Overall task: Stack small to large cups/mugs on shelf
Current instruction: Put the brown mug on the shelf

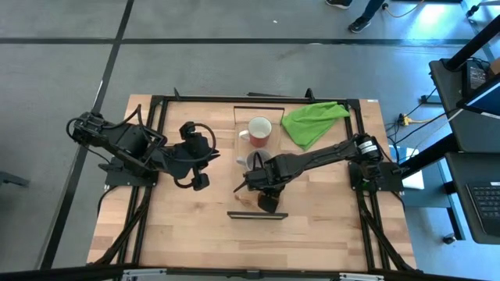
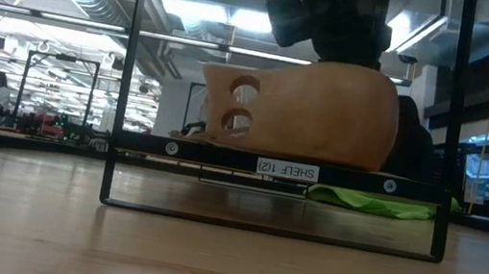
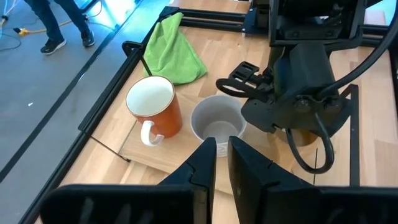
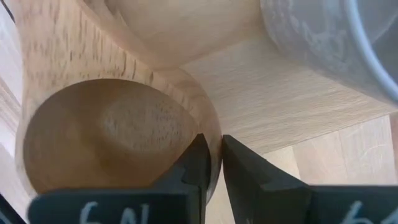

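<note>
The small tan wooden cup [image 1: 250,199] [image 2: 317,109] is at the near end of the shelf [image 1: 279,140], its two-holed handle [image 2: 241,107] toward the table's left. My right gripper [image 1: 262,199] [image 4: 213,140] is shut on it from above. The grey mug [image 1: 255,161] [image 3: 217,121] stands upright on the shelf's middle. The red mug [image 1: 259,131] [image 3: 154,106] stands upright behind it at the far end. My left gripper [image 1: 200,181] [image 3: 222,144] hovers left of the shelf, shut and empty. My right gripper pinches the wooden cup's rim wall [image 4: 208,121], one finger inside the hollow and one outside. The fingers come from above, pointing down. The cup's opening faces up toward the wrist. Its underside is at the shelf board [image 2: 298,170]; whether it rests there or hangs just above, I cannot tell.
A bright green cloth [image 1: 312,123] [image 3: 171,53] lies at the back right, beside the red mug. A black metal frame [image 1: 156,101] runs around the tabletop. Bare wood [image 1: 234,242] lies toward the near edge. A person's legs [image 1: 367,16] show on the floor beyond the table.
</note>
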Robot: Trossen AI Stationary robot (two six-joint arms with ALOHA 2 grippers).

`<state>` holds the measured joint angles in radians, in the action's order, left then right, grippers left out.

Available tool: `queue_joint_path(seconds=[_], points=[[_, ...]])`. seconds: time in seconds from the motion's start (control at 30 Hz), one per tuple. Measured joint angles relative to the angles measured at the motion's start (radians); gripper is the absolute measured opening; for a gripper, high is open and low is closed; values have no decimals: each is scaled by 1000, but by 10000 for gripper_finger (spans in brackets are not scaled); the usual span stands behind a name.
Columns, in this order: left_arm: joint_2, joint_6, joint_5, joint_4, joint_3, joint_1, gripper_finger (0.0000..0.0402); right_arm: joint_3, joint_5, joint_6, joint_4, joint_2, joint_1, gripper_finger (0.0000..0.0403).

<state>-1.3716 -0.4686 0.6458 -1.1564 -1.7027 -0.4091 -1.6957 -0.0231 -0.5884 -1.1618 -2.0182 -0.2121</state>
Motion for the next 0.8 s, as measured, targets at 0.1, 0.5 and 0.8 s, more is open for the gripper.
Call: queue_joint_path(seconds=[0.1,0.5,0.8], points=[[0,0,0,-5,0,0,35,1,5,5,6,0,0,47],[0,-3,33,-3,0,0,35,-46,9,17,-10,-8,9,67],[0,-19,44,-3,0,0,35,-137,5,18,-90,-7,15,136]])
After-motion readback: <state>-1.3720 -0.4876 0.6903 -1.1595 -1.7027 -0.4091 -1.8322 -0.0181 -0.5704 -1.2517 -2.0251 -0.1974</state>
